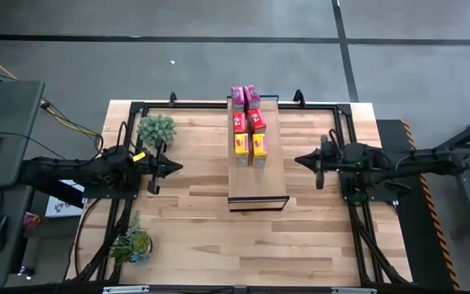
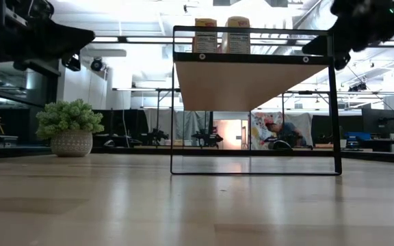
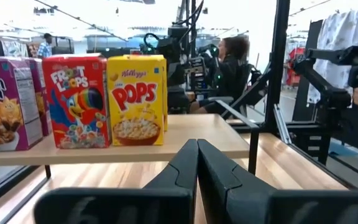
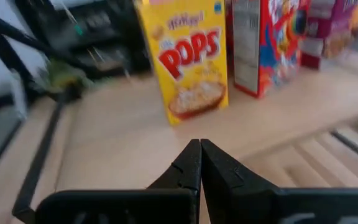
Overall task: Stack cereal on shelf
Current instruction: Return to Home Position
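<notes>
High view: six cereal boxes (image 1: 248, 122) stand at one end of shelf (image 1: 258, 181), paired by colour: purple outermost, red between, yellow toward shelf middle. Pairs aligned, so stacking looks complete. Flanking shelf, well apart from it: left tool (image 1: 176, 167), right tool (image 1: 299, 160), both fingers pressed together, empty. Likely parked clear of boxes.

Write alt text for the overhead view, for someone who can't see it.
Six cereal boxes stand in purple, red and yellow pairs at the upper end of a narrow wooden shelf. The left gripper and right gripper, both shut, flank the shelf. Two potted plants stand at left.
</notes>
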Controlling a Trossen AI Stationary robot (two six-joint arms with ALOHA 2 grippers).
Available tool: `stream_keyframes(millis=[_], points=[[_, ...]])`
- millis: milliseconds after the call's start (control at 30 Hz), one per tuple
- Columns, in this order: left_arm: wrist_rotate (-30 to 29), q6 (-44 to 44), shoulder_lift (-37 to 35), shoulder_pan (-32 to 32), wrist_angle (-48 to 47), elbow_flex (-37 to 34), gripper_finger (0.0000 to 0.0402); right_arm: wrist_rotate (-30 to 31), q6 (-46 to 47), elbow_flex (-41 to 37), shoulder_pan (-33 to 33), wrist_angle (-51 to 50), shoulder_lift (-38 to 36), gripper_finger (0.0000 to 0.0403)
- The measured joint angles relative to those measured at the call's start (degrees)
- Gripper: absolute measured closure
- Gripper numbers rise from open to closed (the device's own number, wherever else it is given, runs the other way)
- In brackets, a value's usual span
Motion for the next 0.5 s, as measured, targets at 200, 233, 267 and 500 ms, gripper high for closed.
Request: stream_keyframes(millis=[200,233,267,500], points=[[0.00,0.01,0.04,0.00,-0.43,0.00,0.0401,-4.41,-2.05,-11.15,-1.88,7.10,-12.78,0.0403],[0.00,-0.01,0.04,0.00,-0.41,0.00,0.0401,-4.49,-2.05,-12.79,-1.80,7.68,-14.60,0.0403],[0.00,-0.01,0.04,0.00,-0.39,0.00,0.0401,-4.51,-2.06,-14.26,-1.77,8.23,-16.20,0.0403],[0.00,-0.01,0.04,0.00,-0.38,0.00,0.0401,-6.13,-1.74,-22.41,-1.80,11.87,-23.46,0.0403]])
